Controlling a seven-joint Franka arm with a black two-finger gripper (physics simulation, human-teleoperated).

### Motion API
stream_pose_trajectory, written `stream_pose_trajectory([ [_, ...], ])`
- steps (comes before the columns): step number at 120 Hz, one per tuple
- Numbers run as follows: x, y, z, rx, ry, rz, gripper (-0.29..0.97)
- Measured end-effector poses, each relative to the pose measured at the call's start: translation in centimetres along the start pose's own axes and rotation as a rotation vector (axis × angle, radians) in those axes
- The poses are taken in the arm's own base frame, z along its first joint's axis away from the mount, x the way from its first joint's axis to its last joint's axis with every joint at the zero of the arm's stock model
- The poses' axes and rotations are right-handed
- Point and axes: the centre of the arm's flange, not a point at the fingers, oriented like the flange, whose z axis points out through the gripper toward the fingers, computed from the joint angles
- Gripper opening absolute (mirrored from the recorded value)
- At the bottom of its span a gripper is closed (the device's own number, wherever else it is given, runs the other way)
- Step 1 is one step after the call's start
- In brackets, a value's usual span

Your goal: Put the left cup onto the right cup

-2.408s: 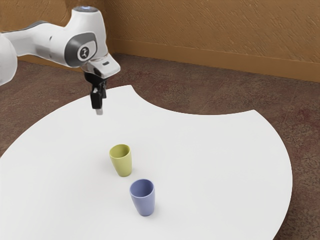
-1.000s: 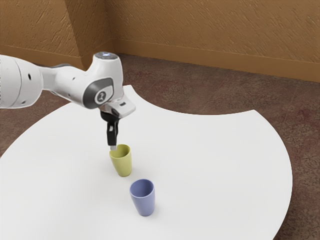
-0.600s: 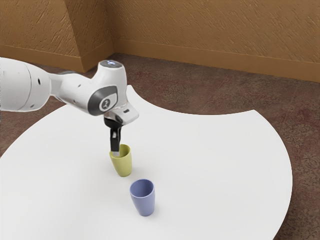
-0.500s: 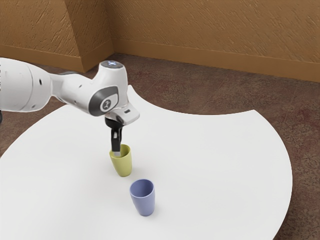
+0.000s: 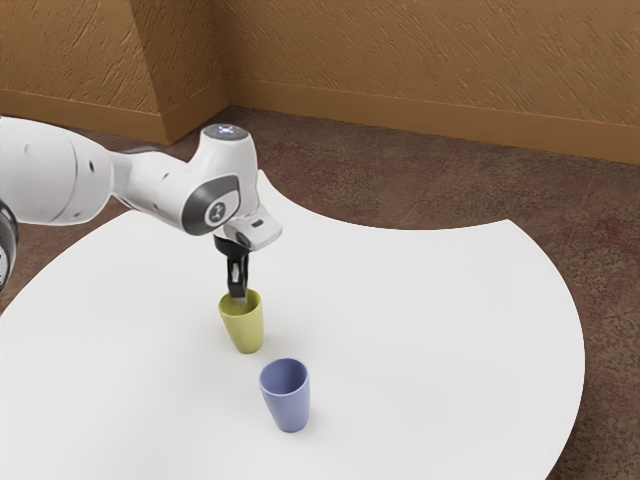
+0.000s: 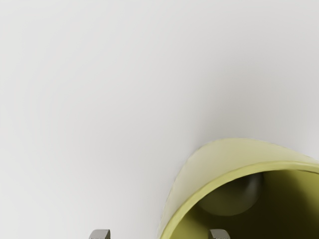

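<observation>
Round white table with a curved notch cut in its far edge, on a brown carpeted floor before a tan textured wall.

White seven-joint arm entered from the exterior view's left. Its forearm ran toward the exterior view's right and its last link turned downward over the table. The hand pointed almost straight down.

Tapered, handleless yellow-green cup stood upright, mouth up, on the table directly under the hand. This was the cup on the exterior view's left.

Tapered, handleless blue cup also stood upright, mouth up. It was nearer the camera and toward the exterior view's right of the yellow-green cup, close by but not touching.

Black two-finger gripper had its tips at the far rim of the yellow-green cup. In the wrist view the yellow-green cup sat on the table, just under the hand. The two fingers straddled its wall, one outside and one inside the mouth. Each showed a gap to the wall, so the jaws were parted and nothing was held.

Markings: a grey disc on the wrist joint carried a small white symbol, too small to read. A blue light showed on top of the joint.
</observation>
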Motion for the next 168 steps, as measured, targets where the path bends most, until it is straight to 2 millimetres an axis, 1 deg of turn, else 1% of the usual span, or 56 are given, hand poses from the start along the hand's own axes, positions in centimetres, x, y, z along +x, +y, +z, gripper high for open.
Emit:
stream_pose_trajectory([
  [14,0.2,-0.2,0.1,0.003,0.003,0.002,0.06],
  [28,0.3,-0.3,0.4,0.002,0.002,0.004,0.01],
  [62,0.3,-0.4,1.7,-0.02,-0.002,-0.002,-0.03],
  [84,0.5,-0.3,1.8,-0.025,0.003,-0.002,-0.06],
  [128,0.3,-0.3,0.5,-0.024,0.021,-0.017,-0.1],
  [168,0.0,0.7,-3.8,-0.036,0.042,-0.029,-0.11],
])
